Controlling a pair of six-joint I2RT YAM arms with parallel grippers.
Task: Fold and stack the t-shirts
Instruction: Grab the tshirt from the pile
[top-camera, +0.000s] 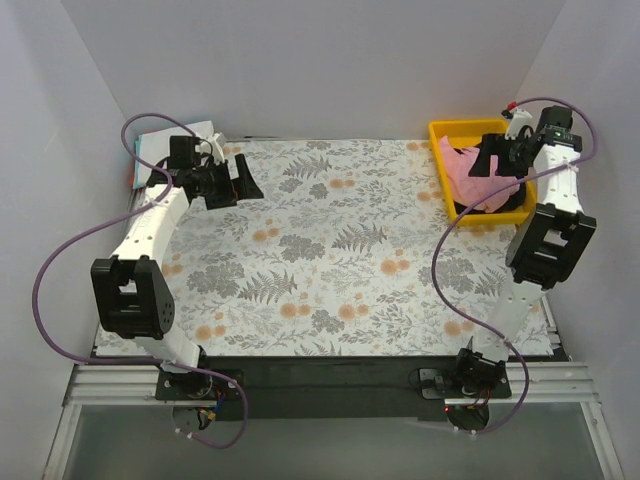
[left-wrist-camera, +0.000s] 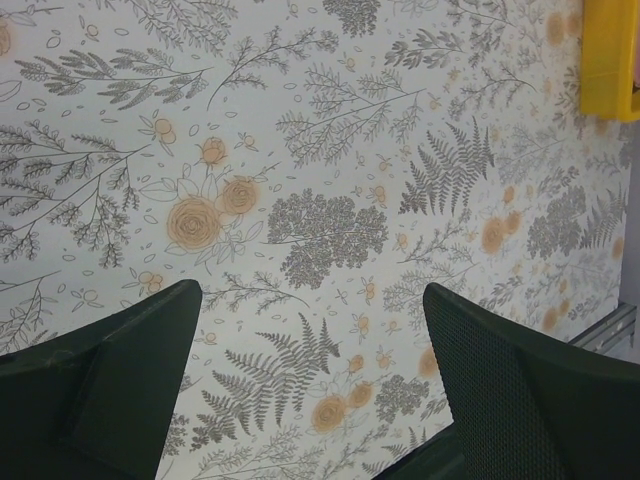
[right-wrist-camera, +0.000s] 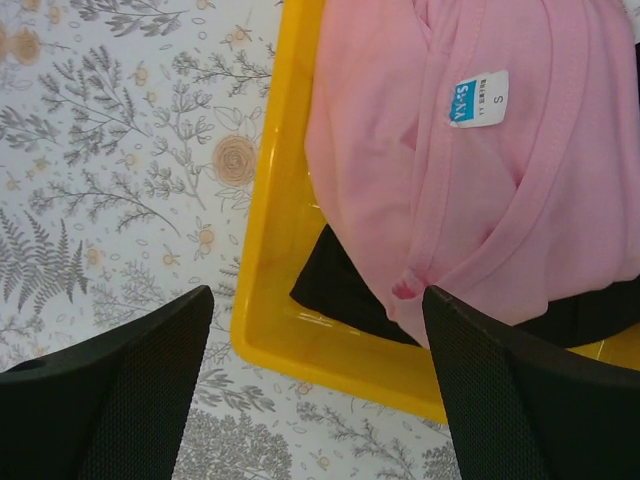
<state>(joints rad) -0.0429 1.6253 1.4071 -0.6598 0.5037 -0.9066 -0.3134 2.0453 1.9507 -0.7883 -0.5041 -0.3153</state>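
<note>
Two shirts, the pink shirt (right-wrist-camera: 500, 200) over the black shirt (right-wrist-camera: 335, 290), lie in the tray (right-wrist-camera: 268, 200) at 2 o'clock on the worktop (top-camera: 330, 250): lower the wide-open, empty right tool (right-wrist-camera: 315, 300) onto pink cloth only, clear of the rim, while the left tool (left-wrist-camera: 310, 300) hovers open and empty at 10 o'clock.

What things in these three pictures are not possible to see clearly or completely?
1. Black t-shirt, right wrist view: mostly under the pink t-shirt; its full shape is hidden.
2. Folded t-shirt stack, top view: the left arm covers part; the count is unclear.
3. Yellow tray, right wrist view: cut off by the picture edges.
4. Label, right wrist view: print too small to read, except "S".
</note>
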